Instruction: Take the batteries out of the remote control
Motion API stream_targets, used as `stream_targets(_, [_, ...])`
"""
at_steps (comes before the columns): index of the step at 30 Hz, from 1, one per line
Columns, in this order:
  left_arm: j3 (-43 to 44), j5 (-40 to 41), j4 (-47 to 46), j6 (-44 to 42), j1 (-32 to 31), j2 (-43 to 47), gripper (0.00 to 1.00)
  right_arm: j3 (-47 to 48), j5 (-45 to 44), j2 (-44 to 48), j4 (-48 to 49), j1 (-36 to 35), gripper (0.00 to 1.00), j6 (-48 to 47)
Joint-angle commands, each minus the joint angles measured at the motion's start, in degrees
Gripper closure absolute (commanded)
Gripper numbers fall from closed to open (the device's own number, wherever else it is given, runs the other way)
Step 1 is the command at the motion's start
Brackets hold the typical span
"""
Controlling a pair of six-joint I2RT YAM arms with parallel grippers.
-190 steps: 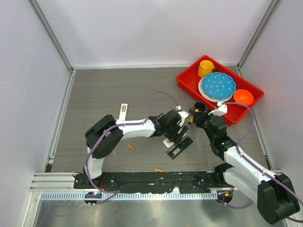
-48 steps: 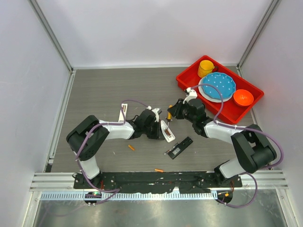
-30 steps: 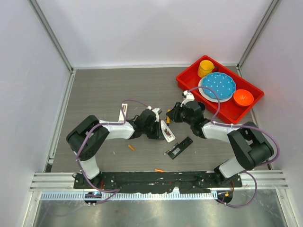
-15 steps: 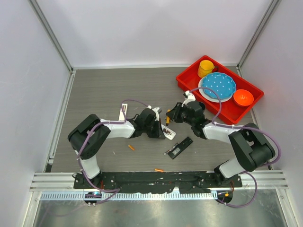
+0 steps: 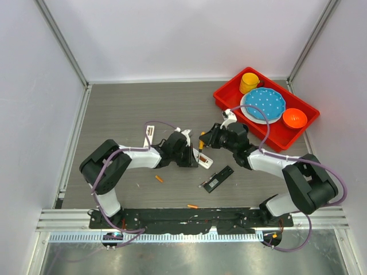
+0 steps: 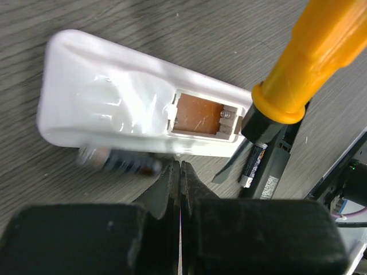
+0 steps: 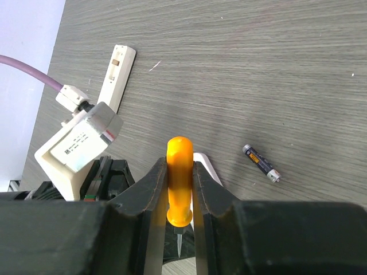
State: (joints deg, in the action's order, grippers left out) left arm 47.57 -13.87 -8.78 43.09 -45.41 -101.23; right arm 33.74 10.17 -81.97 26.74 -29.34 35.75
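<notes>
Prying stage now. Your right gripper point(image 7: 179, 192) is clenched on the orange-handled screwdriver point(image 7: 179, 166), blade down beside the white remote point(image 6: 114, 97). The remote lies opened up, with what looks like an empty battery point(image 6: 195, 113) bay. A dark battery point(image 6: 120, 163) is a blur just beside its near edge. Your left gripper point(image 6: 180, 175) is pinched to a slit there; whether it nips the casing, I can't tell. Next call: ease the blade away from the empty bay, with the remote held steady.

Grey table point(image 5: 114, 112) bears red tray point(image 5: 225, 98), black remote point(image 5: 217, 179), loose orange batteries point(image 5: 159, 179)
</notes>
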Motion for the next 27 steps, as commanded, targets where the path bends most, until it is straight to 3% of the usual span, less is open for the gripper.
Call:
stream_targets(1, [-3.18,7.01,8.6,-2.75,0.85,-0.2,1.0,-0.34,0.46,1.64,0.86,-0.71,0.99,0.81])
stream_targets(12, [-5.56,6.05,6.67,-4.15,0.94,6.13,0.94,0.37,-0.5,3.31,0.16,-0.98,0.98,0.03])
stream_targets(27, [-4.94,-0.72,0.25,-3.63,3.39,12.8,0.46,0.19,-2.18,7.18,-2.13,-0.98,0.99,-2.52])
